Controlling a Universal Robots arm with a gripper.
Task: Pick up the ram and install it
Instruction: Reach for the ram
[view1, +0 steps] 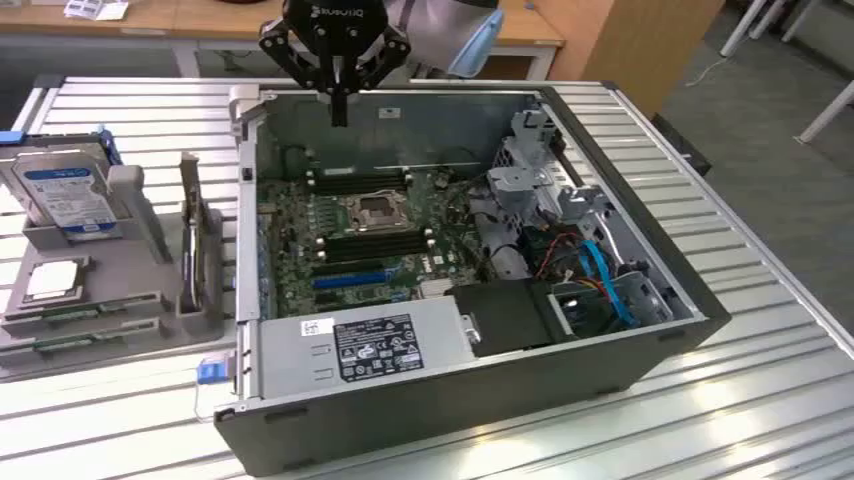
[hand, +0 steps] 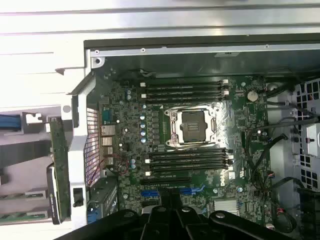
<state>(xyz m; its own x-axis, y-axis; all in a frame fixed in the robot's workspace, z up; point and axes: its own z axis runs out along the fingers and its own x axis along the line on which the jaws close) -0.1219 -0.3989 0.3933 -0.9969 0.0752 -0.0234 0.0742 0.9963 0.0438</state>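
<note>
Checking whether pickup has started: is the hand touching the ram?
Apart. The exterior view shows the hand above the open case, the ram standing in its holder beside it.

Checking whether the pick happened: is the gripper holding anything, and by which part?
Nothing is held. The black gripper hangs shut and empty over the open grey computer case; the thin green ram stick stands outside it.

Ram (hand: 59, 150): thin green stick, apparently on edge in grey rack (view1: 198, 318) (just beside case wall (hand: 76, 145)).
</note>
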